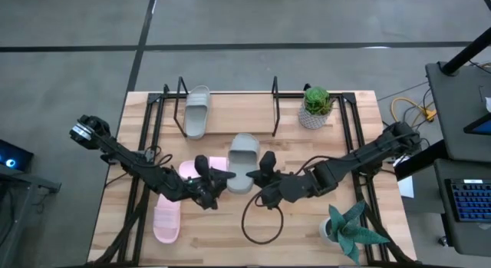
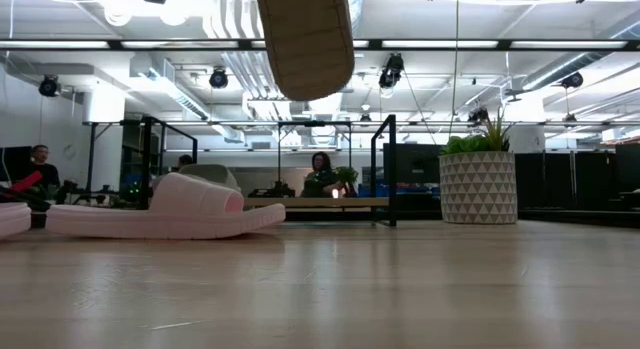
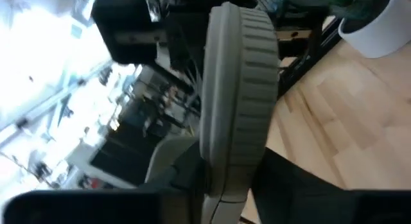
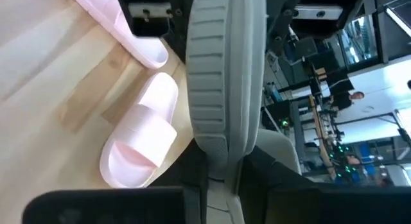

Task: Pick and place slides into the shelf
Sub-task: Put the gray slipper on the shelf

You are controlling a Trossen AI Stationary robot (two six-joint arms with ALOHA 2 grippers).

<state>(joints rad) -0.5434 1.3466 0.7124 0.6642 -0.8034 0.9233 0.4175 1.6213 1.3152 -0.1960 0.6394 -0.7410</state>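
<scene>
One grey slide (image 1: pixel 243 162) hangs in the air between my two grippers over the middle of the table; the low view shows its sole (image 2: pixel 305 34) well above the tabletop. My left gripper (image 1: pixel 221 179) is letting go of its left side, my right gripper (image 1: pixel 259 176) is shut on its right side. A second grey slide (image 1: pixel 197 111) lies in the shelf (image 1: pixel 275 107) at the far edge, on its wood base. One pink slide (image 1: pixel 167 219) lies sole-down near the left front. The other pink slide (image 1: pixel 192 170) is partly hidden under my left arm. My left gripper is letting go of the grey slide's sole at its left rim (image 3: pixel 221 179), toward the near end, coming level from the table's left. The slide is lifted clear. My right gripper pinches the sole at its right rim (image 4: pixel 218 161), toward the near end, coming level from the table's right, one finger on each face of the sole.
A potted plant (image 1: pixel 316 107) stands at the shelf's right end, and a second plant (image 1: pixel 349 231) sits at the near right corner. A black cable loop (image 1: pixel 261 219) hangs in the air from my right arm. Black rails (image 1: pixel 349 134) run along both sides.
</scene>
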